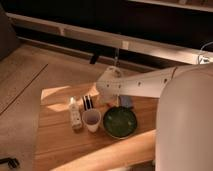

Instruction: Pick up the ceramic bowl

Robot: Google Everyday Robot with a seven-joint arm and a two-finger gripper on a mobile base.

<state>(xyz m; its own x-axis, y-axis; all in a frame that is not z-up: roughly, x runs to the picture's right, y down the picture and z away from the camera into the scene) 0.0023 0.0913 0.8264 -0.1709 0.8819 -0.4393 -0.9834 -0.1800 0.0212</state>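
Note:
The ceramic bowl [120,122] is dark green, round and shallow, and sits on the wooden table [60,145] right of the small white cup [92,120]. My white arm reaches in from the right. The gripper [113,102] hangs down from the wrist, just behind the bowl's far rim and slightly to its left. It is small and partly merged with the arm, and I cannot tell whether it touches the bowl.
A white bottle [75,115] lies left of the cup. A dark, narrow object [87,102] stands behind the cup. A bluish object [126,101] sits behind the bowl under the arm. My base fills the right side. The floor lies left of the table.

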